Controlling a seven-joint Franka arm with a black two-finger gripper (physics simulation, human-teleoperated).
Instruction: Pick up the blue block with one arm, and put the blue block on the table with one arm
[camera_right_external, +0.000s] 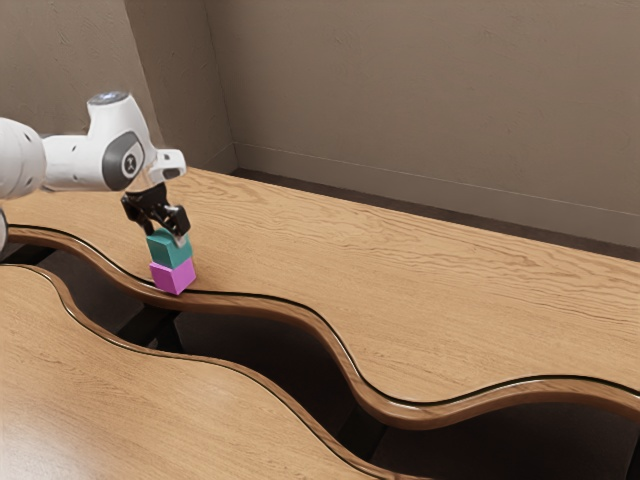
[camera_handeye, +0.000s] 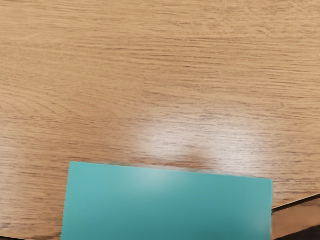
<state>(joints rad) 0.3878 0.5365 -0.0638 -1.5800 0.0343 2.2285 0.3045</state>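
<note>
My hand at the blue-green block, which sits on top of a magenta one

My black two-finger hand (camera_right_external: 168, 238) is angled downward at the top of the smooth blue-green block (camera_right_external: 171, 252), the blue one of my task. Whether I have it clamped between my fingers or am only standing around it, I cannot tell. In the wrist view the same block lies close under me, a flat, straight-edged teal face with a soft sheen, and a pale patch of reflected light shows on the wood beside it.

The blue-green block is upright on a magenta cube (camera_right_external: 172, 277), the two stacked roughly in line. So the block I am to put on the table is one level up, with the magenta cube between it and the wood. That lower cube stands on the light brown wood-grained surface (camera_right_external: 400, 290), near its wavy, raised rim (camera_right_external: 320, 331).

Behind my hand, my white arm with grey joint covers (camera_right_external: 90, 162) comes in from the exterior view's left. Past the rim is a dark, winding hollow (camera_right_external: 260, 348) with black supports crossing it, and across that lies another wooden top (camera_right_external: 120, 400) with a curving edge. Beyond the surface rise plain grey-brown walls (camera_right_external: 420, 100), meeting in a corner, with a baseboard along their foot.
</note>
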